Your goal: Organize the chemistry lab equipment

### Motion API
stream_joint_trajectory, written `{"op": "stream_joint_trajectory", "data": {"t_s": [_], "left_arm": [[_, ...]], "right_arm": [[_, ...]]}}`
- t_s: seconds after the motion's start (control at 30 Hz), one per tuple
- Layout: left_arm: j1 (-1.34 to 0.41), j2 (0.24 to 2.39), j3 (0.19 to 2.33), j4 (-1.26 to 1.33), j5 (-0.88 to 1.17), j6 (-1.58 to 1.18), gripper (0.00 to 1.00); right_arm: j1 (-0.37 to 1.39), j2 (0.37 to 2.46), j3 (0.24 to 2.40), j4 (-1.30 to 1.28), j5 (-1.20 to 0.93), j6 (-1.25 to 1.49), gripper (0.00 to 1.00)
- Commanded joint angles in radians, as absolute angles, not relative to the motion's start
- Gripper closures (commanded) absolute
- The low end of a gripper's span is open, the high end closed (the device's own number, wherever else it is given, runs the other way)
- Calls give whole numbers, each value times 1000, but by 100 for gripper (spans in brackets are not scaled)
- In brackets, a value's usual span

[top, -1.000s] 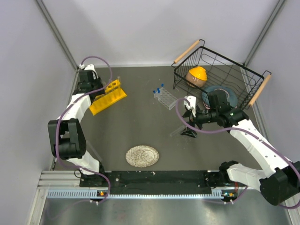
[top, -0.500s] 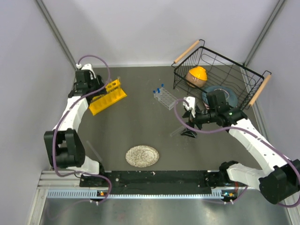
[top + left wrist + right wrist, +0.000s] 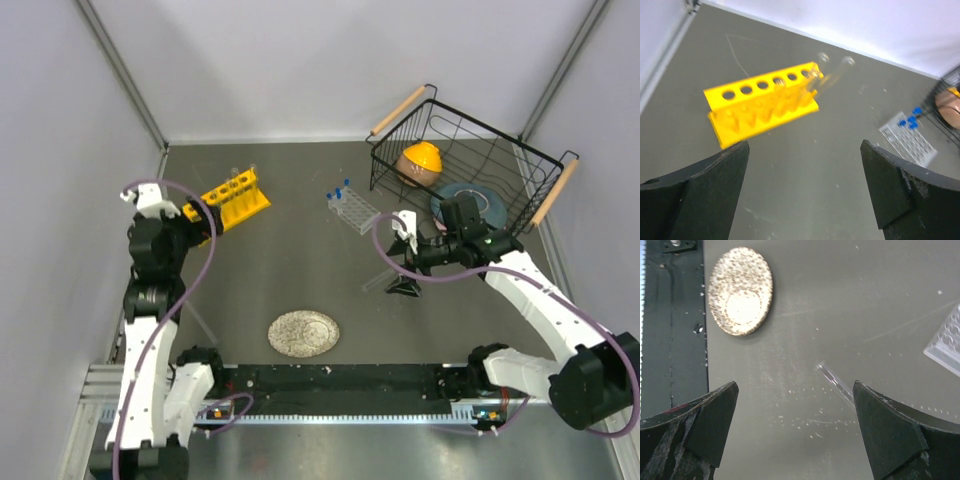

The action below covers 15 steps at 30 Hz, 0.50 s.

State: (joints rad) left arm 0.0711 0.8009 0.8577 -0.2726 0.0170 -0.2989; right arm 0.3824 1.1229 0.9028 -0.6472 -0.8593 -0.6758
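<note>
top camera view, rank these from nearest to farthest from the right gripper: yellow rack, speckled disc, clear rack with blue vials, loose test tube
From the right gripper:
1. loose test tube, lying flat right beside the fingers.
2. clear rack, a little farther back, toward the middle.
3. speckled disc, toward the near edge, centre.
4. yellow rack, far across on the left arm's side.

Robotics lab cell: grey table (image 3: 300,230) boxed by plain walls (image 3: 300,70).
</note>
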Motion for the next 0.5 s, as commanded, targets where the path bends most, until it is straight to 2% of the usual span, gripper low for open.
{"op": "stream_joint_trajectory", "data": {"t_s": [0.0,0.13,0.3,0.47], "left_arm": [[75,623,677,-183,198,-388,1],[77,581,649,-256,316,-345,1],[75,588,661,-377,382,-259,1],[74,569,658,-380,414,-258,1]], "right_arm": [[377,1126,879,-644,-1032,-784,1],[414,1244,960,-715,-971,-909,1],[489,1388,1064,-755,-675,-960,2],[500,1538,1186,-758,-498,-663,16]]}}
